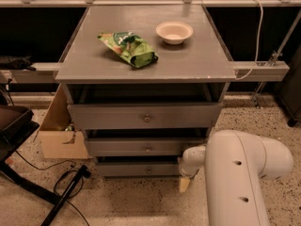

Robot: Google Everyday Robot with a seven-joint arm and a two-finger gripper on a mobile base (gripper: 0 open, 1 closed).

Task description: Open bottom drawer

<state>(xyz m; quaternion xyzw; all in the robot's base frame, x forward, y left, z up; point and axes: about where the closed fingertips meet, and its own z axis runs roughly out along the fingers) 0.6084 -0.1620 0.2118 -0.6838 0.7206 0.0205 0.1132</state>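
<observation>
The grey cabinet has three drawers stacked under its top. The bottom drawer [136, 169] has the slimmest front, with a small round metal knob [148, 171] at its centre and a dark gap above it. My gripper [184, 183] hangs low at the right end of the bottom drawer's front, close to the floor, to the right of the knob and apart from it. My white arm [244, 173] fills the lower right of the view and hides part of the gripper.
The mid drawer [146, 147] and the tall top drawer [145, 117] sit above. A green snack bag [129, 48] and a white bowl [174, 32] lie on the cabinet top. A cardboard box [59, 135], cables and a black stand [66, 197] are at the left on the floor.
</observation>
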